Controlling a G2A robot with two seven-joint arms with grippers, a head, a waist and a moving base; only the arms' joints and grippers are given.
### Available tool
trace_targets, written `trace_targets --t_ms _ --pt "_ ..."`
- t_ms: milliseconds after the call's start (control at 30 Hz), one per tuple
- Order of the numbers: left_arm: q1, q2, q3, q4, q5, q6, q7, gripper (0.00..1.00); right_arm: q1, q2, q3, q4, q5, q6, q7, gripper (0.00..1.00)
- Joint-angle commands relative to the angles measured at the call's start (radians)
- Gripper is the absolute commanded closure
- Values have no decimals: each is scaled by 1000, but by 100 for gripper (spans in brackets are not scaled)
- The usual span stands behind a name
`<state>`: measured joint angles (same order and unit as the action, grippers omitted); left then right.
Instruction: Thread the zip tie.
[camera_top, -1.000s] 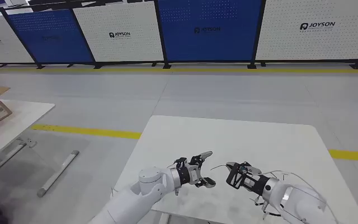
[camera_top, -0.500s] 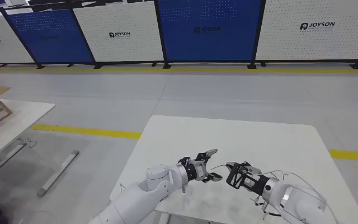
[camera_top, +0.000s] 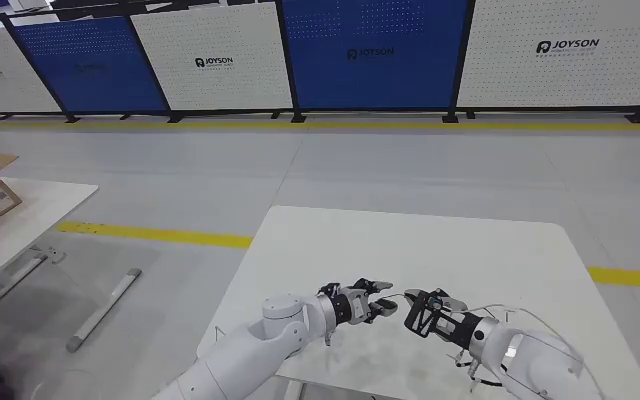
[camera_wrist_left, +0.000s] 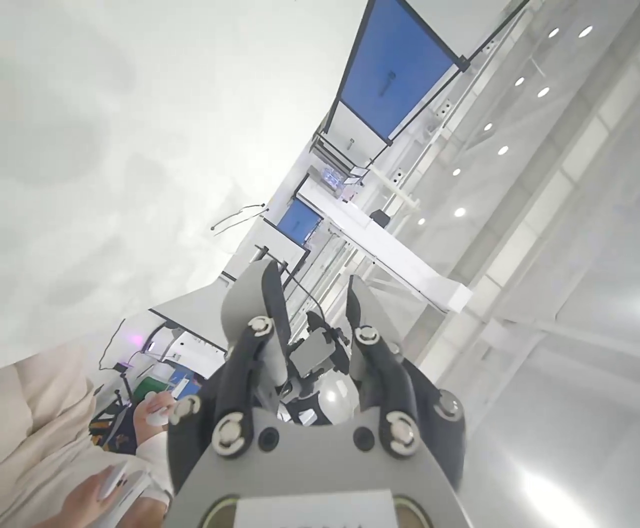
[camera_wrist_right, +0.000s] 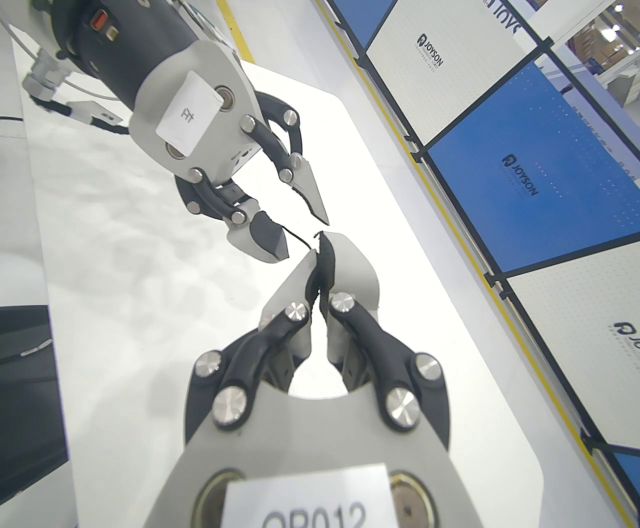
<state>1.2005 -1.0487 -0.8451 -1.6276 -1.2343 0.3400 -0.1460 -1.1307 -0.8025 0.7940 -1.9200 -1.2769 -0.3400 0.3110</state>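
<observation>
My left gripper (camera_top: 388, 298) has slid right, close up to the right gripper (camera_top: 412, 308), over the near part of the white table (camera_top: 450, 240).
My left jaws stand apart, gripping nothing. My right jaws are pinched on the thin black zip tie (camera_wrist_right: 299, 238), whose free end reaches across to one left fingertip (camera_wrist_right: 267, 240).
</observation>
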Motion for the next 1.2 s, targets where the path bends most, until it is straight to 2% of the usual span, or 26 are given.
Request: trace_targets --t_ms 0,333,400,433,500,833,867,900,933,967,1000,1167 --pt "-8 2 7 5 -10 0 1 70 0 0 0 0 0 0 0 100" --pt "-41 7 39 18 -60 0 18 84 0 0 0 0 0 0 0 100" --pt "-46 7 44 21 -66 0 21 89 0 0 0 0 0 0 0 100" --pt "-48 8 46 22 -68 0 23 96 0 0 0 0 0 0 0 100" --pt "-53 8 50 24 -72 0 26 100 0 0 0 0 0 0 0 100" --pt "-50 10 52 17 -41 0 32 100 -11 -3 4 2 6 1 -8 100" --pt "-48 9 51 15 -37 0 32 100 -14 -4 8 2 9 0 -12 85" --pt "-46 9 50 14 -33 0 32 100 -17 -5 12 2 11 0 -16 63" --pt "-43 9 48 13 -30 0 32 100 -22 -5 17 1 13 0 -21 56" --pt "-42 9 46 12 -27 0 31 100 -26 -5 20 1 13 0 -24 13" --pt "-40 9 45 12 -25 0 31 100 -29 -5 24 -1 13 0 -26 0" --pt "-30 8 38 9 -11 0 26 100 -52 -1 46 -11 20 0 -41 0"
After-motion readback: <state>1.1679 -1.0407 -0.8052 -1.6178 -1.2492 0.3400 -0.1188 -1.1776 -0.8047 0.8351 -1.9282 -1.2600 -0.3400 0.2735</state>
